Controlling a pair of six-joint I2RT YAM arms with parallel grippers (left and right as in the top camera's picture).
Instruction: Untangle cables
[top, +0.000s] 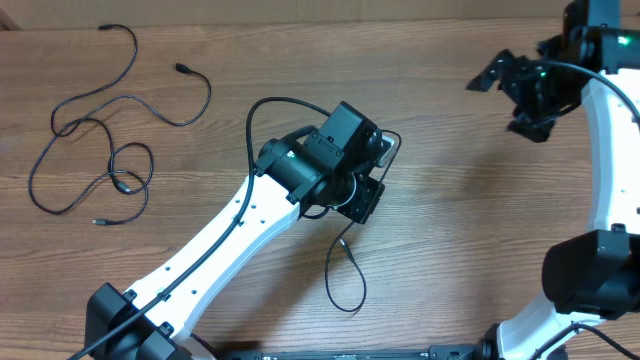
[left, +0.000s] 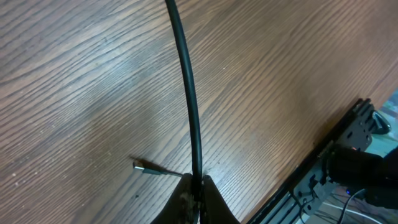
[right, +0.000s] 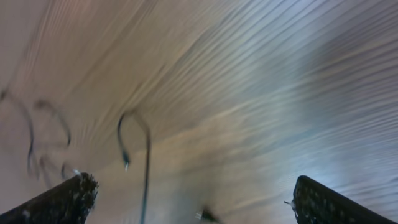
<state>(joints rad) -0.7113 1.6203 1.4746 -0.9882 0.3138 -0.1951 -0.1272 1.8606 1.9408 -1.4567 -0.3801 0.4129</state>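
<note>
My left gripper is pinching one black cable tight near the middle of the table, and the cable's loop is trailing toward the near edge. The other cables are lying in loose loops by the far left corner, well apart. My right gripper is hovering with its jaws spread wide near the far right edge, with open wood stretching between the arms.

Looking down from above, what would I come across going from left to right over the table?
Loose cables → left gripper, shut on a single cable → right gripper, open.
</note>
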